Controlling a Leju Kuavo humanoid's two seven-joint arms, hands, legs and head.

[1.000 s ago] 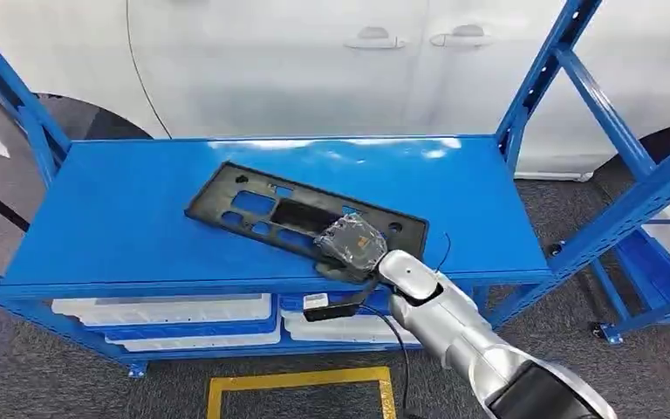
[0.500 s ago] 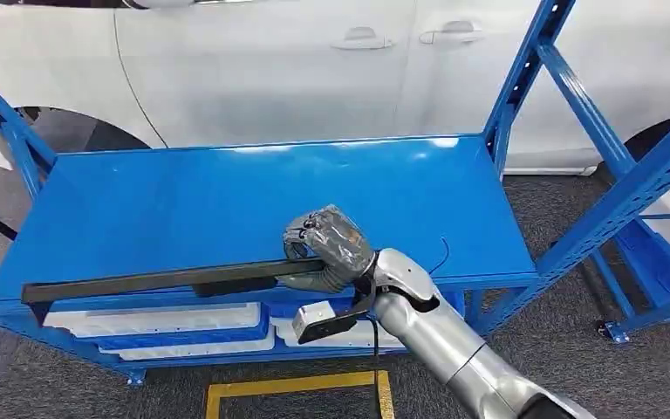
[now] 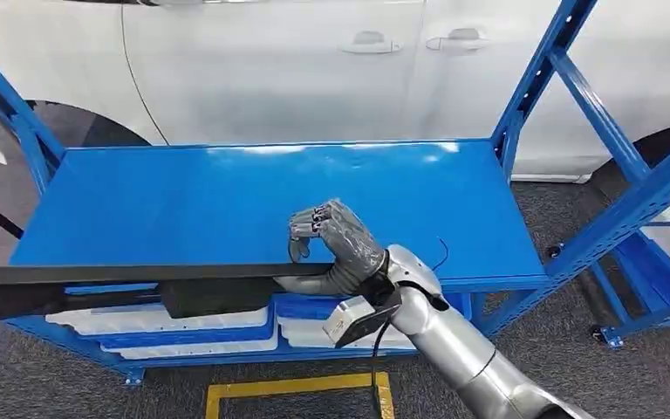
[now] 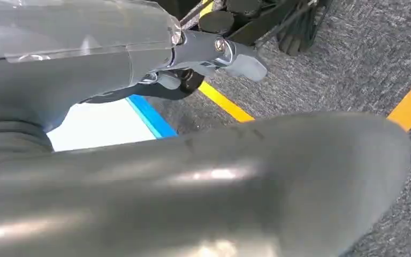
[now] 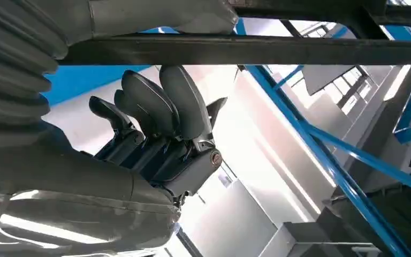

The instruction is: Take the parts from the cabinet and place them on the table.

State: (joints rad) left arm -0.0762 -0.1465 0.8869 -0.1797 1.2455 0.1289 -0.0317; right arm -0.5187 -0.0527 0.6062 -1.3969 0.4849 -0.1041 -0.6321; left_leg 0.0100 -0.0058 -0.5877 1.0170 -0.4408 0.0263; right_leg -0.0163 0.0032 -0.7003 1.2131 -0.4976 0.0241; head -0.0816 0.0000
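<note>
One long flat black part [image 3: 122, 274] in right hand [image 3: 336, 244]

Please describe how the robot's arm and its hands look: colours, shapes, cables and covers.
The right arm is a silver, rounded tube with a black cable along it and a small white camera box at the wrist. The right hand is grey under a clear wrap, with dark fingers. The left hand has a thick grey thumb.

blue shelf top [image 3: 227, 205] lies bare; slanted uprights [image 3: 606, 109] flank its right end.
</note>
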